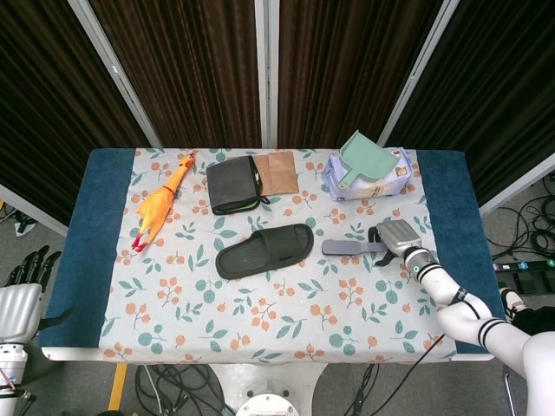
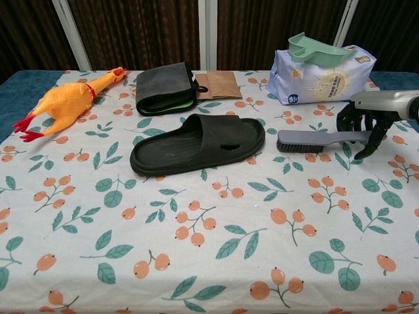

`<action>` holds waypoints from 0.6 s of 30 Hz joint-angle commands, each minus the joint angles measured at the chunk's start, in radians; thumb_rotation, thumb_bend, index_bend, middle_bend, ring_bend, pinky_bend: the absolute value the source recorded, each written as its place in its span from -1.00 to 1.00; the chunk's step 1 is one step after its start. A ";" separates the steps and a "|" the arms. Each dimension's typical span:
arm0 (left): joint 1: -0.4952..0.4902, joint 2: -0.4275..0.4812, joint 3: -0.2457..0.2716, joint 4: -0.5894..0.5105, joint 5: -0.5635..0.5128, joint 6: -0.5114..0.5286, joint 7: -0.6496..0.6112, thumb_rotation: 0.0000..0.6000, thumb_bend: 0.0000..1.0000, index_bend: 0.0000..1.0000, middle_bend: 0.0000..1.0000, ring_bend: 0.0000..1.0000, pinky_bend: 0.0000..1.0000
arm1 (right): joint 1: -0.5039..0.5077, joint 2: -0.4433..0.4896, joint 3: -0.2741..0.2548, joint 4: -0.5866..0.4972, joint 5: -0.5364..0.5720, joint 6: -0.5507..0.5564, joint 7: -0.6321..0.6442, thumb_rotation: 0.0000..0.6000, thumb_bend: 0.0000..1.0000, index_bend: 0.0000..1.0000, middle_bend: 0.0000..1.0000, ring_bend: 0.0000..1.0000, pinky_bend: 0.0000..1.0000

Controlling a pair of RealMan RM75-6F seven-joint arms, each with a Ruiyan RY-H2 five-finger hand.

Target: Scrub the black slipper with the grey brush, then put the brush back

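The black slipper [image 1: 264,250] [image 2: 196,144] lies sole down in the middle of the flowered tablecloth. Just right of it lies the grey brush [image 1: 351,248] [image 2: 314,139], bristles down, with its handle pointing right. My right hand [image 1: 397,236] [image 2: 366,121] hovers over the end of that handle; its fingers hang down behind the handle and its thumb in front, still apart. The brush rests flat on the cloth. My left hand [image 1: 19,299] hangs off the table's left edge, fingers spread, holding nothing.
A yellow rubber chicken [image 1: 160,204] [image 2: 65,101] lies at the back left. A dark folded pouch [image 1: 234,184] and a brown paper [image 1: 279,172] sit behind the slipper. A wipes pack [image 2: 321,82] with a green scoop [image 2: 314,47] on it stands behind the brush.
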 commanded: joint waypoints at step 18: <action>0.020 -0.018 0.009 0.044 0.009 0.021 -0.046 1.00 -0.83 -0.70 -0.72 -0.92 -0.65 | 0.027 0.003 -0.004 -0.040 0.007 -0.056 0.123 1.00 -0.83 0.52 0.43 0.45 0.77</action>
